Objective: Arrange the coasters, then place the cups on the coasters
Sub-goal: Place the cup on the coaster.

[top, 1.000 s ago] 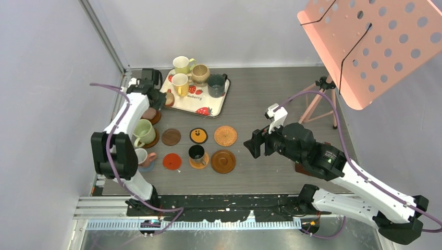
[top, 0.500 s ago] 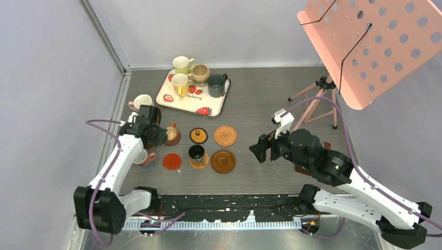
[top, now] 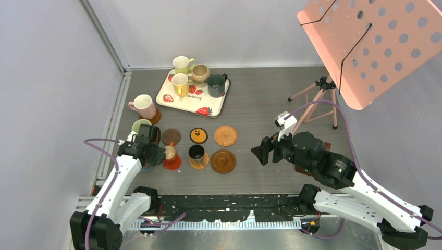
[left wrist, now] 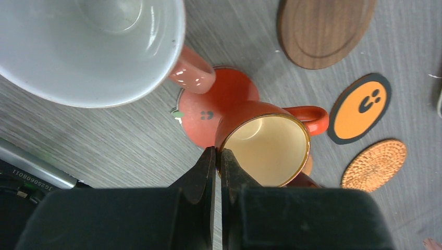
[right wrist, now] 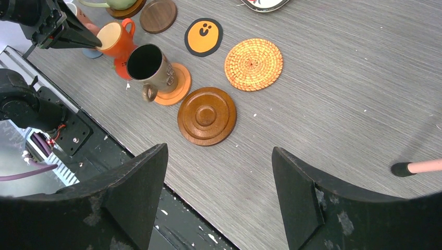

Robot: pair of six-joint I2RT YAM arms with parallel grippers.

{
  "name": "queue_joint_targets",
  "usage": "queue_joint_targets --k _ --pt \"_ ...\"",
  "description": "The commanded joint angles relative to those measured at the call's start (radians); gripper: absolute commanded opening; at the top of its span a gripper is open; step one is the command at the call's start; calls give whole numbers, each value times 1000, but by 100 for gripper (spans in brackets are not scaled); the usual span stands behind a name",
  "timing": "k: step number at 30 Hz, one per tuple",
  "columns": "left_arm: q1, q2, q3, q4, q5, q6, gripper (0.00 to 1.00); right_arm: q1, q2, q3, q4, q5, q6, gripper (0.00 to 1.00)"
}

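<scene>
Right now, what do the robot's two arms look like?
The left arm and right arm have white shells with black joints, and a purple cable loops along each. The left end effector and right end effector have black, wedge-shaped fingers.

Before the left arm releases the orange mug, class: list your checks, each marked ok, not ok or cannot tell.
1. The left gripper is shut on the orange mug rim: ok.
2. Mug above the red coaster: ok.
3. Mug centred and seated there: cannot tell.
4. Mug clears the pink-handled cup: cannot tell.
5. The right gripper is open, away from the mug: ok.
</scene>
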Motion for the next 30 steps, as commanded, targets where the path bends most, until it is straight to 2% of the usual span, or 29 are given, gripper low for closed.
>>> queue_joint_targets --k 1,11,25,30 --pt "-4 -22 -30 24 1 -25 0 2 -3 4 34 -8 18 80" --pt "-4 -15 -105 79 29 -39 0 3 -25 3 22 -2 26 80" --pt "-4 -53 -44 -23 -33 -5 0 2 -39 -3 22 -10 42 80" --pt "-6 -45 -57 -3 -9 -2 10 2 -37 -4 20 -18 48 80"
